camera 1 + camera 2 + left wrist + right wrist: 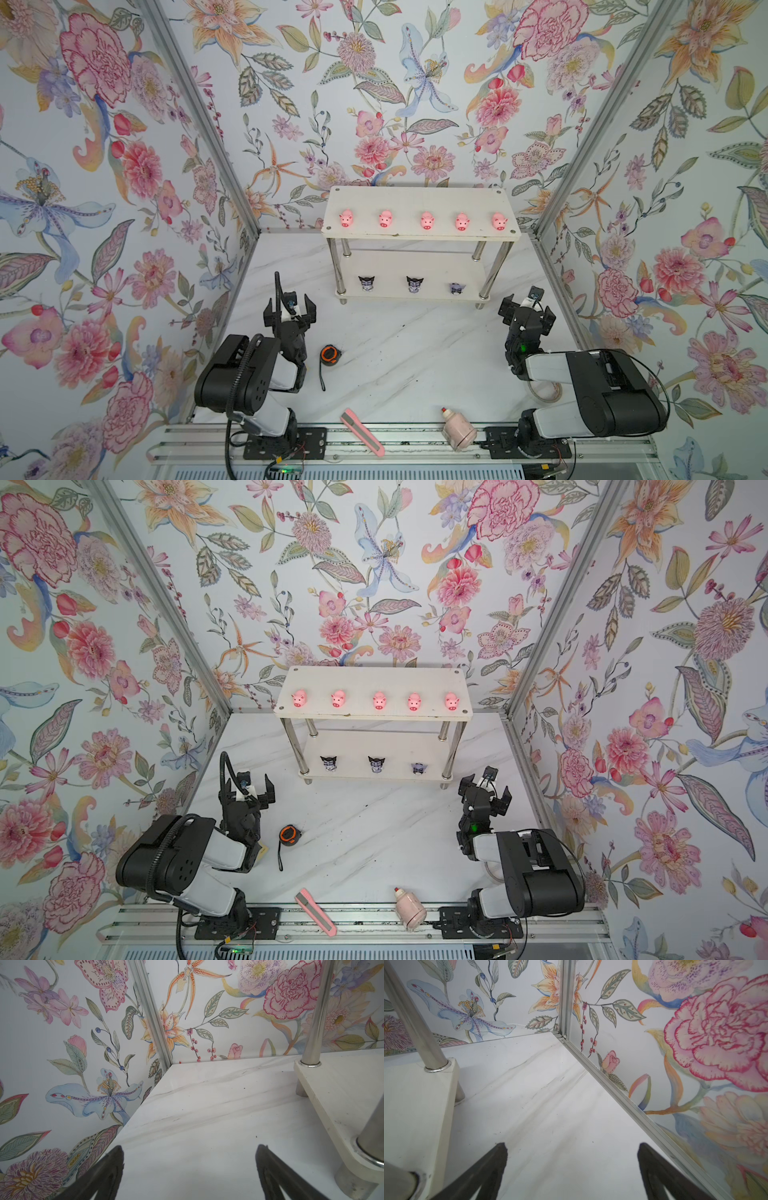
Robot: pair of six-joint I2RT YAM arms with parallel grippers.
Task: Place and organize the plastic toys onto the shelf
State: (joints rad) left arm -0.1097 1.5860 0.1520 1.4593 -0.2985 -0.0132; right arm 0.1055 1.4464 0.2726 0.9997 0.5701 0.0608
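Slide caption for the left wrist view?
Open, empty left hand over the marble tabletop, beside the shelf corner.

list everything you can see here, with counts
shelf: 1, white with chrome legs, back of table
pigs: 5, pink, row on top board
horned figures: 3, purple-white with black heads, row on lower board
tape measure: 1, black-orange, on table, left of middle
box cutter: 1, pink, front edge
bottle: 1, pale pink with red cap, lying at front edge
left gripper: 1, black, jaws open, empty
right gripper: 1, black, jaws open, empty
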